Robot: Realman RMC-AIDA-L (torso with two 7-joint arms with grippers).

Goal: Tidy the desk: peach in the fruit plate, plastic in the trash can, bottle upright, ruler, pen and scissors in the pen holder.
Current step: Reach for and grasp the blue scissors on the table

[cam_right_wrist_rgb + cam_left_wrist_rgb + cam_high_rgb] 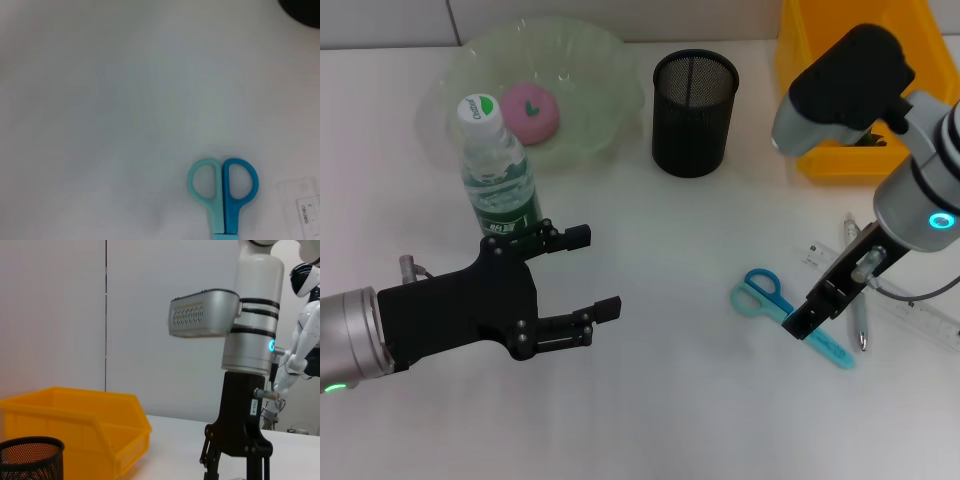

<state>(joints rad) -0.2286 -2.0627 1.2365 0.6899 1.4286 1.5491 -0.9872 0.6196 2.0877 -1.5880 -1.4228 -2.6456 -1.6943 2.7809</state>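
Scissors step of the desk-tidying task, with every position referred to the black mesh pen holder [695, 112].

The scissors [785, 313] lie flat on the white desk [660, 420], in front of the holder and toward the robot's right; their 2 handle loops, 1 pale teal and 1 blue, face the holder. The right gripper [803, 325] is low over the shank of the scissors, just behind the loops. Its fingers are spread, not yet pinching the shank. The right wrist view shows the loops lying side by side.

To do this step well, the grasp should probably fall on the shank near the pivot, across the narrow width, so that the blades stay together. The lift should then bring the scissors upright and lower them point-first into the holder's mouth.

The ruler [910, 310] and pen [855, 290] lie farther to the right of the holder than the scissors, close to the gripper, and could be nudged during the lift.

The left gripper [588, 275] hovers with its fingers apart, in front of the holder on its left side, near the upright bottle [500, 170]. The peach [530, 112] sits in the fruit plate [605, 75], left of the holder. The yellow bin [820, 130] stands to the right of the holder.
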